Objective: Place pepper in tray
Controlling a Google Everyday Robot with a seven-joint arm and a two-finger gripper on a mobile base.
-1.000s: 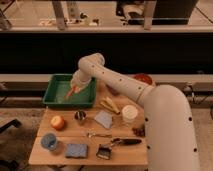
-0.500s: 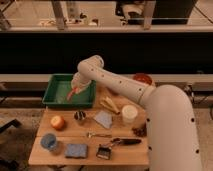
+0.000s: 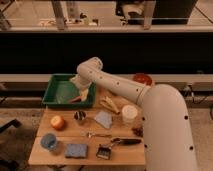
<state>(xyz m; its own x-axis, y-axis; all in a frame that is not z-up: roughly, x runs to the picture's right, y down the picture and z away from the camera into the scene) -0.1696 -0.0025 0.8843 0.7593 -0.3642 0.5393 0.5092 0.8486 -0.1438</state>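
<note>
The green tray [image 3: 56, 91] stands at the table's back left. My arm reaches from the right over its right side. My gripper [image 3: 81, 93] is low inside the tray, near its right wall. The small red-orange pepper [image 3: 75, 99] shows just below the gripper, at the tray's floor near the front right corner. I cannot tell whether the gripper is still touching it.
On the wooden table [image 3: 117, 156] are an orange fruit [image 3: 58, 122], a small metal cup [image 3: 80, 117], a grey cloth [image 3: 103, 119], a yellow item [image 3: 109, 105], a white cup [image 3: 129, 114], a blue cup [image 3: 48, 142], a blue sponge [image 3: 76, 150] and a brush [image 3: 117, 145]. A red bowl [image 3: 143, 79] sits back right.
My gripper has stayed low inside the tray's right part and shifted only slightly. The pepper stays right under it.
</note>
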